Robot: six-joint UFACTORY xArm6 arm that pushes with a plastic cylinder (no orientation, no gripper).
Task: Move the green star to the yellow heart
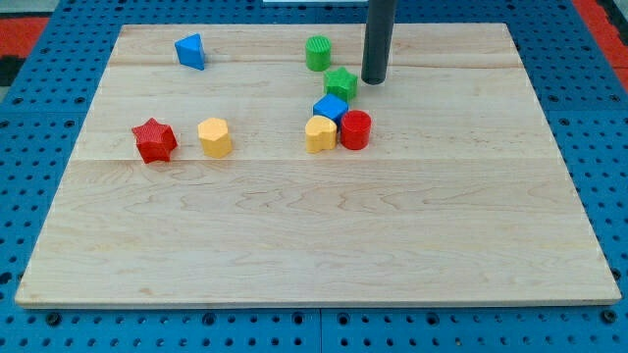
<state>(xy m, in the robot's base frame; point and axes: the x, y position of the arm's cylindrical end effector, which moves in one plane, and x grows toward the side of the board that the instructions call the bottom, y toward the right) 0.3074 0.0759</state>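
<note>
The green star lies at the view's upper middle of the wooden board. The yellow heart lies below it, with a blue cube between the two. The blue cube touches the star's lower edge and the heart's top. A red cylinder touches the heart's right side. My tip stands just to the right of the green star, close to it or touching it.
A green cylinder stands up and left of the star. A blue triangle is at the upper left. A red star and a yellow hexagon lie at the left.
</note>
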